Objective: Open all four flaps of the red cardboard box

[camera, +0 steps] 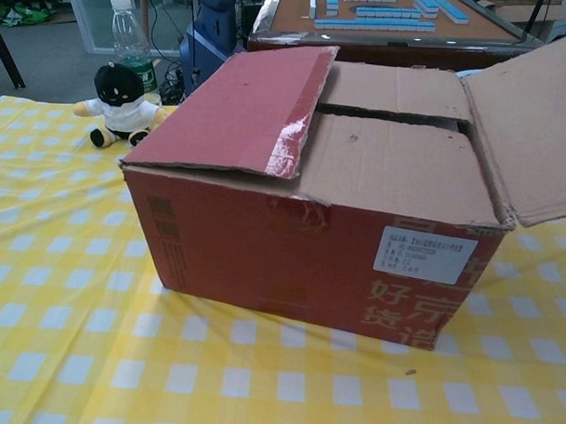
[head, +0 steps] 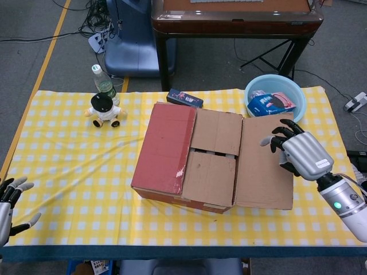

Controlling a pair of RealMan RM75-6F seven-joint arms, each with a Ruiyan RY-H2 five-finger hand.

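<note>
The red cardboard box [head: 183,157] sits near the middle of the worktop [head: 74,172], on its yellow checked cloth. Its right outer flap [head: 265,166] is folded fully outward, brown inner face up, and overhangs the cloth. The left outer flap [head: 166,146] lies closed, red side up, overlapping the two inner flaps [head: 213,154], which lie flat across the opening; judged from this, one flap of four is open.

The right hand [head: 295,150] hovers at the far right edge of the opened flap, fingers spread and holding nothing; contact with the cardboard cannot be told. Its forearm runs toward the lower right corner. The left hand [head: 10,200], released with fingers apart, waits at the near left edge of the worktop, well apart from the box, probably placed to take the closed left flap.
</note>
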